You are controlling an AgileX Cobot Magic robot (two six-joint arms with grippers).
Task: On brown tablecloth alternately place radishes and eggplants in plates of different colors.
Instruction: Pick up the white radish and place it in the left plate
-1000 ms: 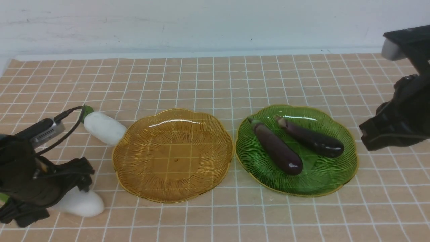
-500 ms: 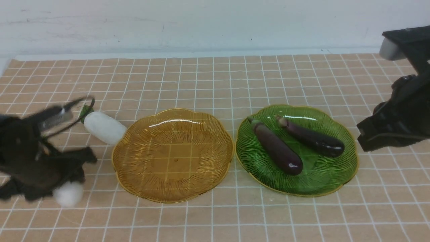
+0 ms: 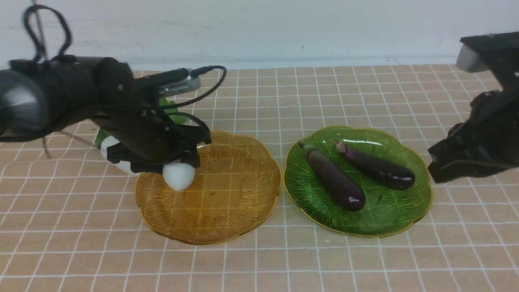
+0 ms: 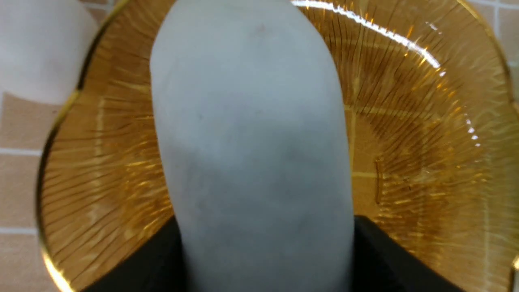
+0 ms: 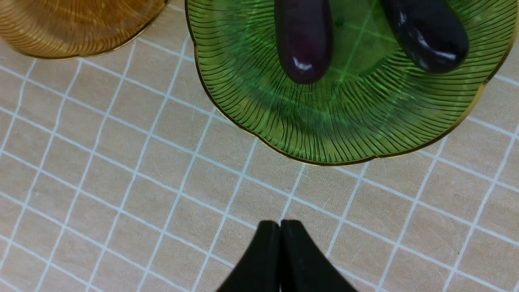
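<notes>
The left gripper hangs over the left part of the amber plate, its black fingers part open and pressed against both sides of a radish. This radish is smooth, matt white and oblong, and its rounded tip points down toward the plate's ribbed floor; whether the tip touches the glass I cannot tell. Green leaves show behind the gripper.

The 2nd radish lies on the cloth just beside the amber plate's left rim, mostly hidden by the left gripper.

Both plates are translucent, finely ribbed, with scalloped gold rims. They sit side by side in the middle of the cloth, rims close but apart. The green plate is the one nearer the cloth's right edge, and it carries 2 eggplants: slim, glossy, dark purple, lying side by side with dull caps toward the far edge. 1 lies left, the other right.

The right gripper is empty, its 2 black tips pressed together, above bare cloth by the green plate's rim. The cloth is tan with a thin white grid.
</notes>
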